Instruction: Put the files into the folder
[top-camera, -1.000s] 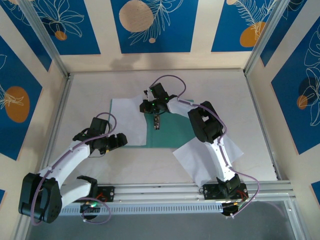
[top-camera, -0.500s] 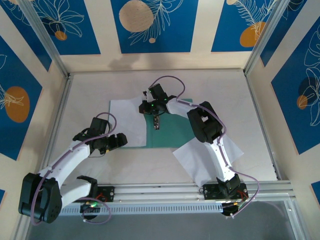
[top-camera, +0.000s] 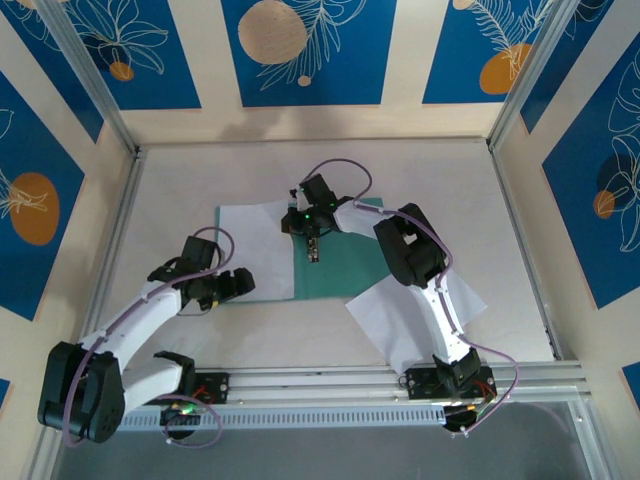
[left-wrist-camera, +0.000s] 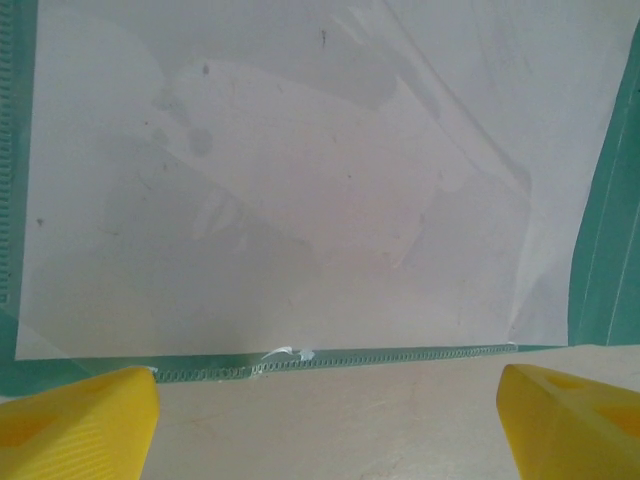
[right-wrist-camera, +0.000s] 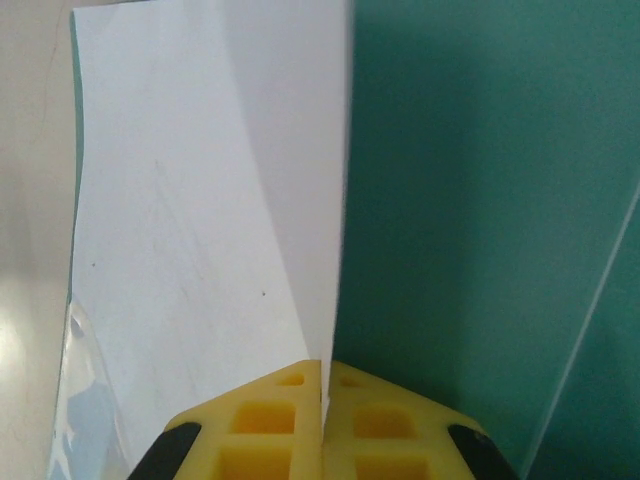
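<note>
The right gripper (right-wrist-camera: 323, 378) pinches a paper sheet (right-wrist-camera: 210, 200) over the folder (right-wrist-camera: 480, 200).
Its jaws are clamped on the sheet's edge, with the green folder leaf just right of them. The left gripper (left-wrist-camera: 325, 415) hovers with jaws apart, that sheet just ahead; the other sheet (top-camera: 372, 312) lies behind the right gripper.

The pale table (top-camera: 450, 190) carries the open green folder (top-camera: 350, 265) and a loose white sheet (top-camera: 385, 315) beside it.
</note>
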